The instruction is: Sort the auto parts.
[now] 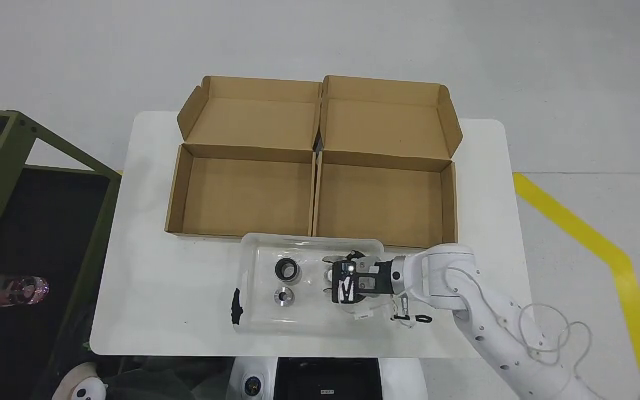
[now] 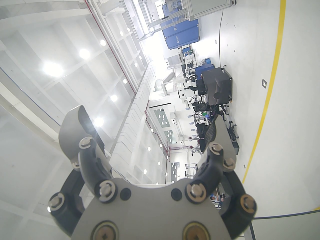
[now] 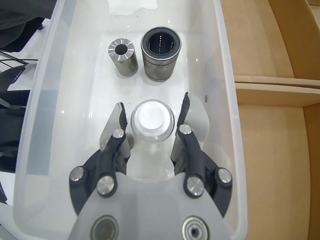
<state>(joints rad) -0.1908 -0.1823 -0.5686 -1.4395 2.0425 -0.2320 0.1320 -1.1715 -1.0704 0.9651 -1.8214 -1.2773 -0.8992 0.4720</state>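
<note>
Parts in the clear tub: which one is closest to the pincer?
The white round part, right between the open fingers of the right pincer. The small steel cylinder and the bigger dark-ringed cylinder stand farther off, side by side.

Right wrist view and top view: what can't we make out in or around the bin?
- Small metal piece: right wrist view, mostly hidden behind a jaw of the right gripper; type unclear.
- Clear part with white centre: between the jaws, seen end-on; its lower body is unreadable.
- Floor of the bin nearest the camera: covered by the gripper's body.
- Dark bits just outside the bin: top view, too small to identify.
</note>
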